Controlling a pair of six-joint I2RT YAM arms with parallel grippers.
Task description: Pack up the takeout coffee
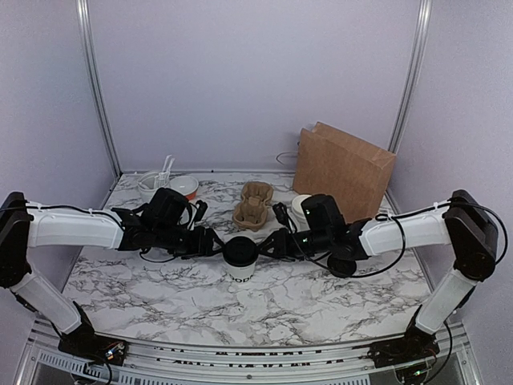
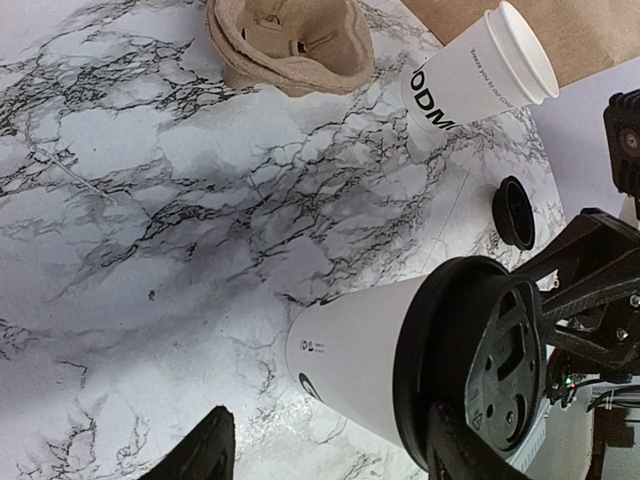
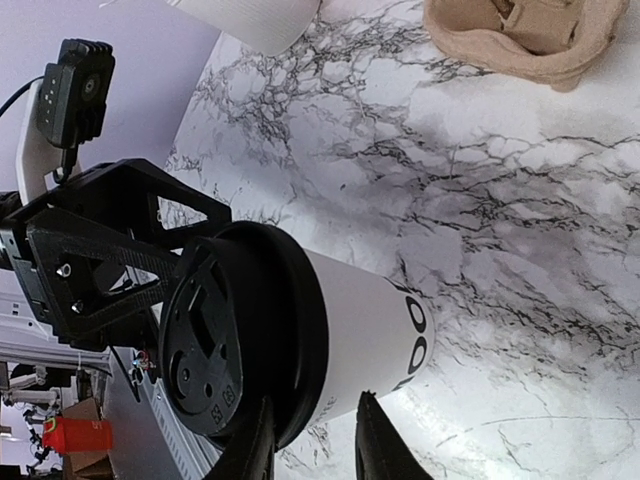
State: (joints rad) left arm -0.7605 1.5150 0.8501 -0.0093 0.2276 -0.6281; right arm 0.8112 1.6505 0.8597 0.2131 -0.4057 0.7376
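Observation:
The takeout coffee (image 1: 240, 255), a white paper cup with black lettering and a black lid, stands upright mid-table between both grippers. My left gripper (image 1: 215, 242) is at its left side. In the left wrist view it (image 2: 330, 415) stands partly open: one finger (image 2: 462, 452) lies across the lid's edge, while the other finger (image 2: 205, 452) is apart from the cup (image 2: 360, 350). My right gripper (image 1: 271, 245) reaches in from the right. Its fingers (image 3: 313, 400) stand narrowly apart astride the lid's rim of the cup (image 3: 370, 330), with a strip of white wall showing between rim and finger.
Behind the cup lies a brown pulp cup carrier (image 1: 254, 204). A lidless white cup (image 1: 300, 207) and a brown paper bag (image 1: 345, 170) stand at the back right. A loose black lid (image 2: 513, 212) rests near the right arm. Bowls (image 1: 184, 186) and a utensil holder (image 1: 152, 184) are back left.

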